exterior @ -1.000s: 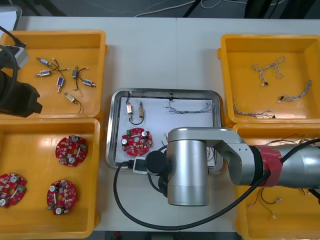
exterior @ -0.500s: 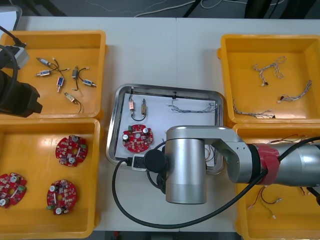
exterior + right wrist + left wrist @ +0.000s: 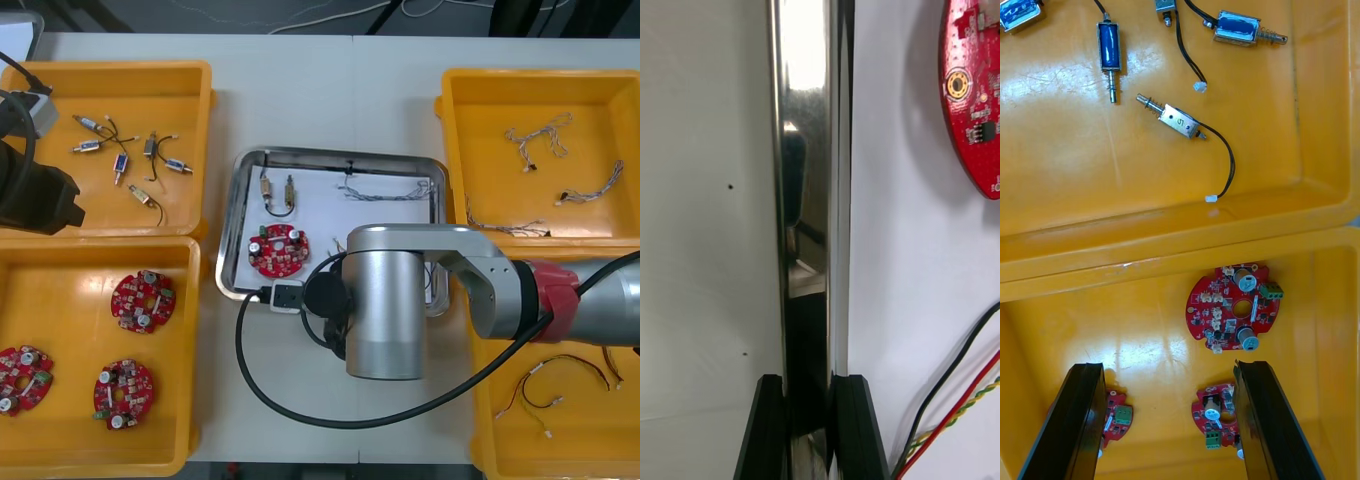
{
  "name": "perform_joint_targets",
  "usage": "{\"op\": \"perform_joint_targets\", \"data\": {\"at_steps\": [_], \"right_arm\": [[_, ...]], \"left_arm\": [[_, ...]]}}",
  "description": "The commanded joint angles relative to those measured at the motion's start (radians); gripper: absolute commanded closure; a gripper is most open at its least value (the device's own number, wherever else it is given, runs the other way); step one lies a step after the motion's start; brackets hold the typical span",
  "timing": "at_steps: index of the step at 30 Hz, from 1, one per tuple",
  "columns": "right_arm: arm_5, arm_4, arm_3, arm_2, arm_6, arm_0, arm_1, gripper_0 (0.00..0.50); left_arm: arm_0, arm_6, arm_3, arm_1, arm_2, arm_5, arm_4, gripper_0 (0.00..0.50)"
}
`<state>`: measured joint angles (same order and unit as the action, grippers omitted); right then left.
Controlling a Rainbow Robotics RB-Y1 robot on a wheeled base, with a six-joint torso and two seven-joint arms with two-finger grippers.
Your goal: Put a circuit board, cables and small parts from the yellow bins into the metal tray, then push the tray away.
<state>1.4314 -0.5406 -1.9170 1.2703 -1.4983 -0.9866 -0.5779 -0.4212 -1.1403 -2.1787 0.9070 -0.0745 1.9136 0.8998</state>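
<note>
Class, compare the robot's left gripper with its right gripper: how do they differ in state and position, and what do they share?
The left gripper has open jaws with nothing between them; the right gripper has jaws shut on the rim of the metal tray. The left gripper hangs over the yellow bins on the robot's left; the right gripper is at the tray, between the bin pairs. Both have two black jaws.

Beyond the metal tray's (image 3: 227, 230) far rim the counter (image 3: 330, 95) lies open to its far edge. Yellow bins (image 3: 207, 130) hem the tray on both sides, and the right arm (image 3: 380, 310) overhangs its near edge.
</note>
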Motion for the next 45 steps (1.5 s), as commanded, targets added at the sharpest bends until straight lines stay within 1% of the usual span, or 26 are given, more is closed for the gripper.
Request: {"op": "perform_joint_targets", "data": {"at_steps": [1,5,13,20,28,45], "right_arm": [[-0.025,0.008,-0.028,0.012,-0.054,-0.058,-0.043,0.500],[-0.045,0.008,-0.025,0.015,-0.076,-0.079,-0.060,0.500],[-0.085,0.008,0.013,0.044,-0.091,-0.119,-0.065,0.500],[-0.129,0.037,0.064,0.072,-0.109,-0.149,-0.065,0.500],[-0.178,0.050,0.130,0.090,-0.123,-0.184,-0.060,0.500],[-0.273,0.050,0.260,0.093,-0.157,-0.248,-0.034,0.500]], "left_arm": [[0.016,-0.044,-0.030,0.046,-0.028,0.006,-0.007,0.000],[0.016,-0.044,-0.030,0.046,-0.028,0.006,-0.007,0.000],[0.016,-0.044,-0.030,0.046,-0.028,0.006,-0.007,0.000],[0.016,-0.044,-0.030,0.046,-0.028,0.006,-0.007,0.000],[0.016,-0.044,-0.030,0.046,-0.028,0.006,-0.007,0.000],[0.016,-0.044,-0.030,0.046,-0.028,0.006,-0.007,0.000]]}}
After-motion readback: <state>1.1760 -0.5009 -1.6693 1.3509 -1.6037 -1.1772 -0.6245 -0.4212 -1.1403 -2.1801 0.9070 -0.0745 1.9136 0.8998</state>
